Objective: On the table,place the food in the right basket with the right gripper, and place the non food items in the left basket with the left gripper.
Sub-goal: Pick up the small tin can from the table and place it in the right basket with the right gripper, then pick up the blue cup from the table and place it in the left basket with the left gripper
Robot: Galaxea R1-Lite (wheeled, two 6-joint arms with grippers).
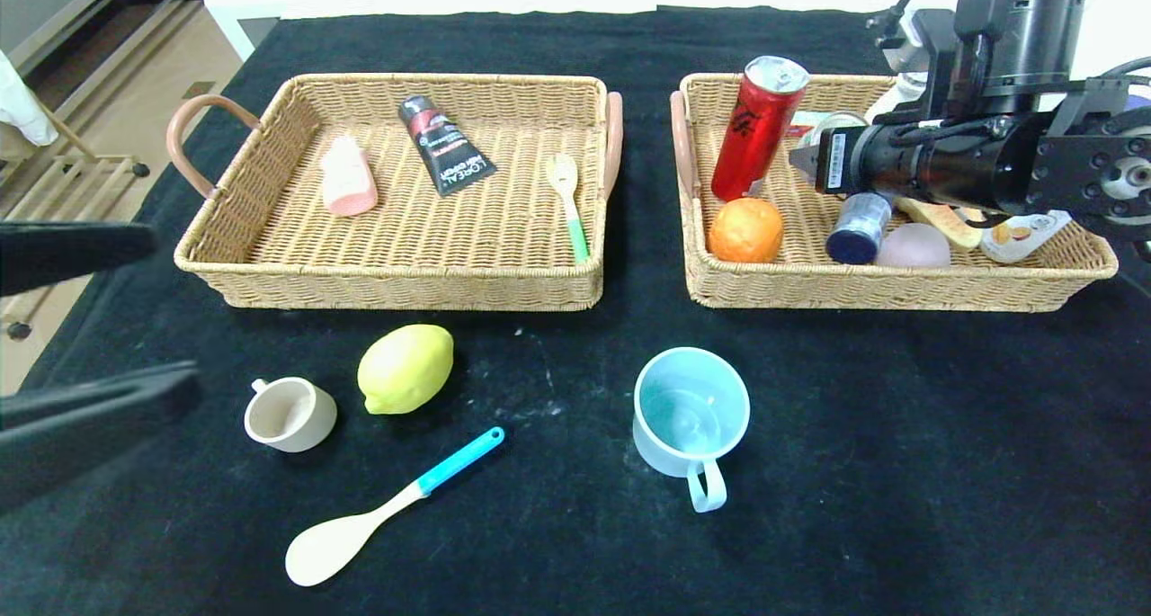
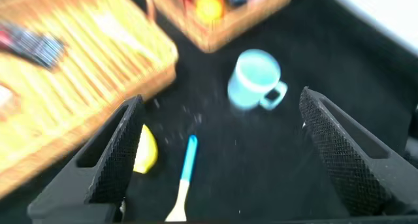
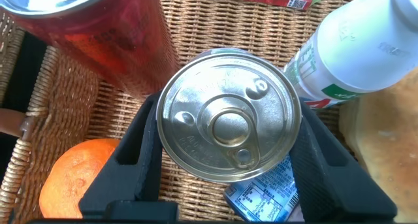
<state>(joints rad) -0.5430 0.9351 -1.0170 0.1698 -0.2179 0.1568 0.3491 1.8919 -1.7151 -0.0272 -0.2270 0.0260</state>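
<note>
Two wicker baskets sit side by side at the back of the black table point(image 1: 899, 472). The left basket point(image 1: 270, 265) holds a pink bar point(image 1: 348, 176), a dark tube point(image 1: 444, 144) and a green-handled fork point(image 1: 567, 204). The right basket point(image 1: 863, 288) holds a red can point(image 1: 755, 129) standing near its left wall, an orange point(image 1: 745, 230), a blue-capped jar point(image 1: 859, 228), a pale pink ball point(image 1: 913, 246) and a white bottle point(image 3: 366, 48).

The right pincer point(image 3: 225, 152) hangs over the right basket, clenched on a silver tin point(image 3: 228, 115); its two dark fingers point(image 3: 140, 152) press the tin's sides, with the red can and the orange just beside it and the white bottle on the other side.

The left pincer point(image 2: 219, 152) hovers above the front of the table, its mesh-faced fingers point(image 2: 121, 152) spread wide with nothing between them. Below it lie a lemon point(image 1: 405, 369) and a wooden spoon point(image 1: 378, 513) with a blue handle, the lemon near the front wall of the left basket. A beige cup point(image 1: 289, 414) stands upright just left of the lemon, and a light blue mug point(image 1: 691, 418) stands upright in front of the gap between the baskets, handle toward the robot.
</note>
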